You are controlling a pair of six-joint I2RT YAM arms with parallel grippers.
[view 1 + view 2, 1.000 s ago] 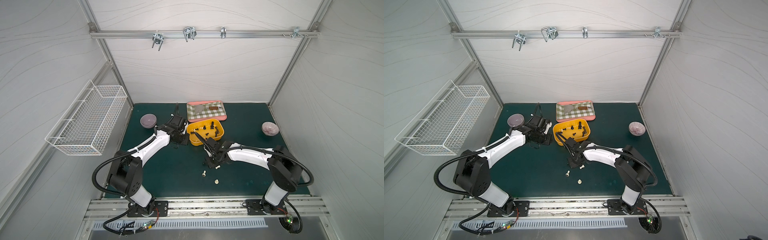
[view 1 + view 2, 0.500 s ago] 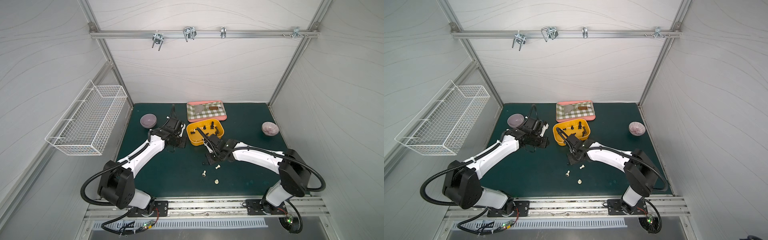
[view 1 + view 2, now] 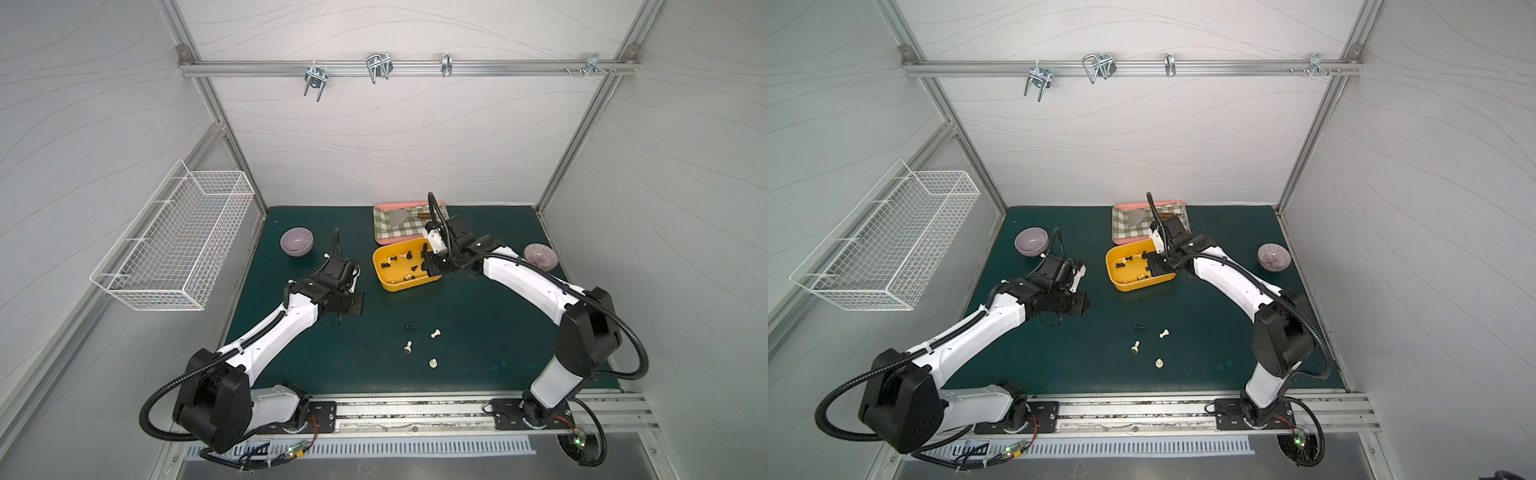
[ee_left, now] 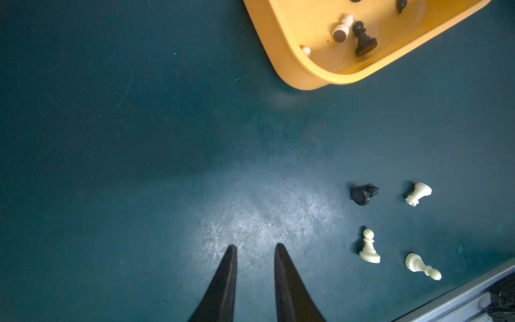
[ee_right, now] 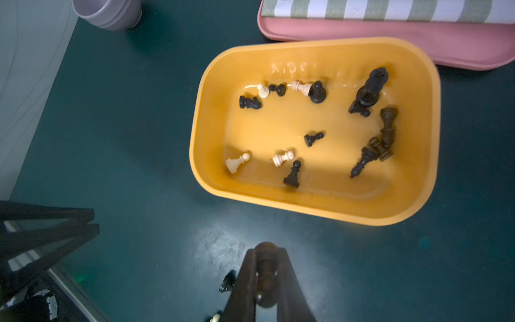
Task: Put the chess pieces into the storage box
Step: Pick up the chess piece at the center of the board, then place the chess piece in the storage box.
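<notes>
- We judge the chess pieces (image 4: pixel 368 248) to be light, hard and smooth-turned. They look apt to roll when lying down and to slip from a loose pinch, and the narrow stem above the base seems the best place to take hold.
- One dark brown piece (image 5: pixel 264 274) is pinched between the closed fingers of the right gripper (image 5: pixel 266 252), up above the table (image 3: pixel 478 332) by the storage box (image 5: pixel 206 125). We cannot tell whether it hangs over the inside or just outside the wall.
- Inside the storage box we count four cream-white ones and about ten dark. The dark cluster at one end is hard to separate.
- Four lie loose on the table, well apart from the box: one black piece (image 4: pixel 362 194) and three cream-white pieces (image 4: pixel 418 193). One pawn seems to stand; the rest lie on their sides.
- The left gripper (image 4: pixel 255 251) hovers over bare table beside them, its fingers slightly parted and holding nothing.
</notes>
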